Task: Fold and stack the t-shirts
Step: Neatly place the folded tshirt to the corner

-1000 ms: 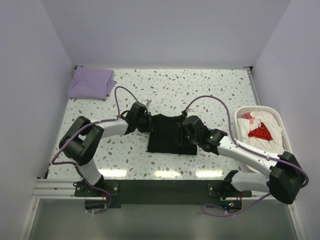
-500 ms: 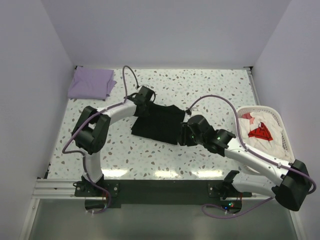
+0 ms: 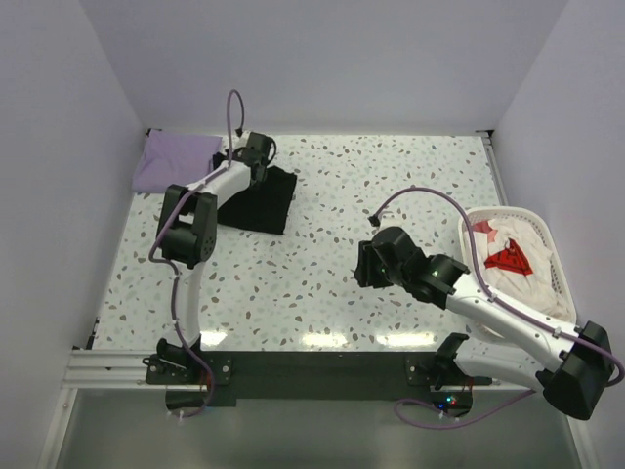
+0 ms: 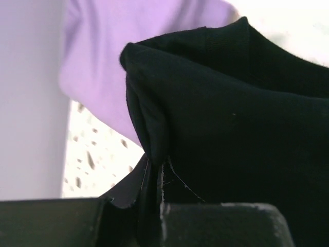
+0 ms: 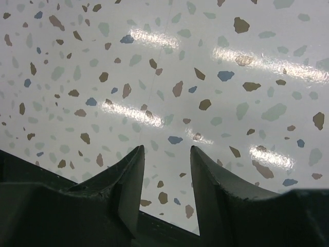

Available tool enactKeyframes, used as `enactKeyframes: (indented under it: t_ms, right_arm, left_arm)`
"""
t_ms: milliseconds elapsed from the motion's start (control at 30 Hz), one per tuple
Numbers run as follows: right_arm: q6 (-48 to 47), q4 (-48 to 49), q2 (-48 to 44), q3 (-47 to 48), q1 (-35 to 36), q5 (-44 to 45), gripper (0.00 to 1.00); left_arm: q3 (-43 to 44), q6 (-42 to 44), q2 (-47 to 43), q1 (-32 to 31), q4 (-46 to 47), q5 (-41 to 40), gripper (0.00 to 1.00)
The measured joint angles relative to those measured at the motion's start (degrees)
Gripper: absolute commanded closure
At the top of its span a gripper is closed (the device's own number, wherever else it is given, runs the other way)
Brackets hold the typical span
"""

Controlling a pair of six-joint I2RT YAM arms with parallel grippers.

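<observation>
My left claw [image 4: 153, 208] is clamped on a fold of the black t-shirt [image 3: 266, 200], and the lavender t-shirt [image 3: 176, 161] lies just ahead of it. My right claw [image 5: 165, 167] hangs half-open above the bench [image 5: 205, 62], with both shirts well off to its left.

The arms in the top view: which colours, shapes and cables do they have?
The left arm and right arm have white tubular links and bulky black joints. A lavender cable loops along each. The right tool has two dark, pointed fingers.
</observation>
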Motion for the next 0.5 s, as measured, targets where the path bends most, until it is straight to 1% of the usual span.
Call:
enactKeyframes:
  t_ms: [167,300,500]
  right_arm:
    - [-0.37,-0.5,0.04,0.24,0.0,0.04,0.56]
    - [-1.05,-0.92,1.25,1.62,0.0,0.37,0.56]
    - [-1.86,-0.74,4.85,3.91,0.0,1.31,0.56]
  left_arm:
    - [5.38,9.49,2.23,2.69,5.22,-3.54,1.0]
    - [8.63,14.8,2.78,3.43,8.68,-4.15,1.0]
    - [16.7,21.11,5.81,4.57,12.26,-4.55,1.0]
